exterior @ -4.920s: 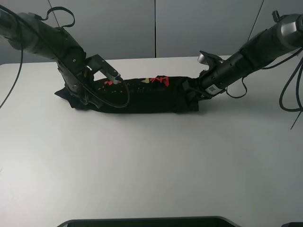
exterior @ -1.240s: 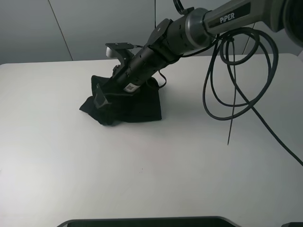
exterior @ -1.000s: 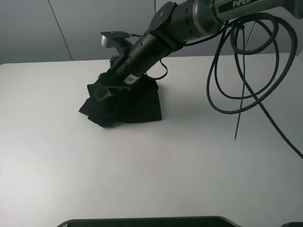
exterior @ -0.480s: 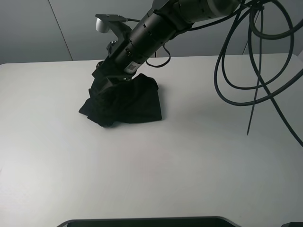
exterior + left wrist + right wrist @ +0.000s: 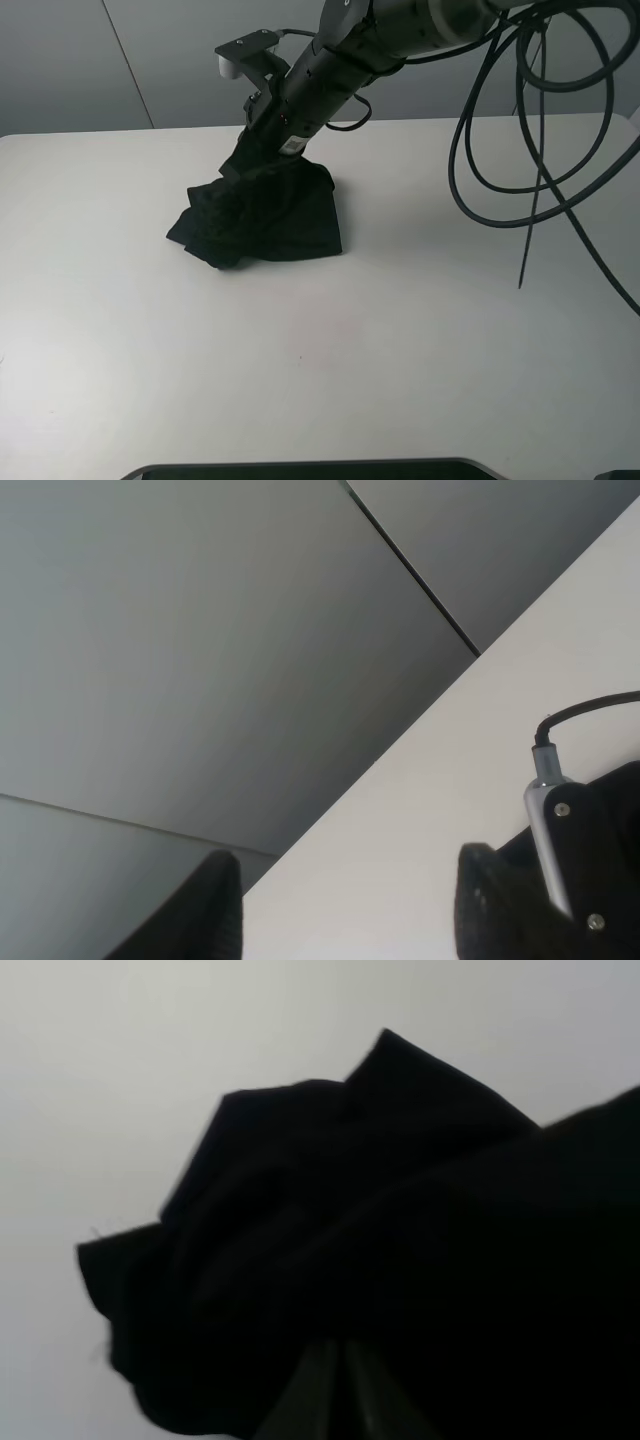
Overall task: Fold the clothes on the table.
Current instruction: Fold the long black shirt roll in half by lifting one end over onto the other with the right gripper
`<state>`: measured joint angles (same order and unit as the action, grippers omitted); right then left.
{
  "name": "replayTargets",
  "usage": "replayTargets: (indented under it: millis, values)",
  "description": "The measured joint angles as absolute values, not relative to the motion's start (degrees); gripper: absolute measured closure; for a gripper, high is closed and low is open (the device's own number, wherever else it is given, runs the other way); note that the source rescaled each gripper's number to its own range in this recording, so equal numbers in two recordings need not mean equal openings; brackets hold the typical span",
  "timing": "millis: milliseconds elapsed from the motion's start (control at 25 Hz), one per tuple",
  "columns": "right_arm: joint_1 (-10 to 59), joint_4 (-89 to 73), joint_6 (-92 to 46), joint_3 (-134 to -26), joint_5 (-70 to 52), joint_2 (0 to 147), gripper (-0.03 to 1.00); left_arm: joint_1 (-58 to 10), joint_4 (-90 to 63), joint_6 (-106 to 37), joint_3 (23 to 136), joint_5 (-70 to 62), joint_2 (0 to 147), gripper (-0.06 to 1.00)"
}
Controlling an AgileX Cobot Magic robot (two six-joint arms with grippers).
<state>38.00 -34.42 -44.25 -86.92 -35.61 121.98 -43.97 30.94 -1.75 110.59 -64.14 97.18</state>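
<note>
The black T-shirt [image 5: 270, 212] lies as a bunched bundle at the back left of the white table [image 5: 400, 330]; its print and neck label are hidden. My right arm reaches across the middle. My right gripper [image 5: 250, 155] is raised above the bundle. In the right wrist view the fingers [image 5: 318, 1390] are closed together right over the black shirt [image 5: 400, 1260]. My left gripper [image 5: 350, 910] is open and empty above the table edge [image 5: 420, 810], facing the wall. It is out of the exterior high view.
Loose black cables [image 5: 500, 150] hang from the right arm over the table's right half. Grey wall panels [image 5: 180, 60] stand behind the table. A dark edge [image 5: 300, 468] lies along the table's front.
The shirt was a long strip held at both ends; now it is a short bundle. In the last second my right gripper rose and moved back and right. The left arm left the exterior view.
</note>
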Motion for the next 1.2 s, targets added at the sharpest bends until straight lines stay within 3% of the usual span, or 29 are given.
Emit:
replayTargets:
  millis: [400,760,1200]
  values:
    - [38.0,-25.15,-36.46,-87.63,-28.03,128.11,0.97,-43.97,31.04,-1.64,110.59,-65.34,97.18,0.26]
    - [40.97,-42.43,-47.39,-92.79,-28.95,129.49,0.97,-43.97,31.04,-1.31,110.59,-65.67,97.18,0.26]
    - [48.85,-47.16,-48.81,-93.22,-30.92,135.21,0.97,-43.97,31.04,-0.67,110.59,-66.21,97.18,0.26]
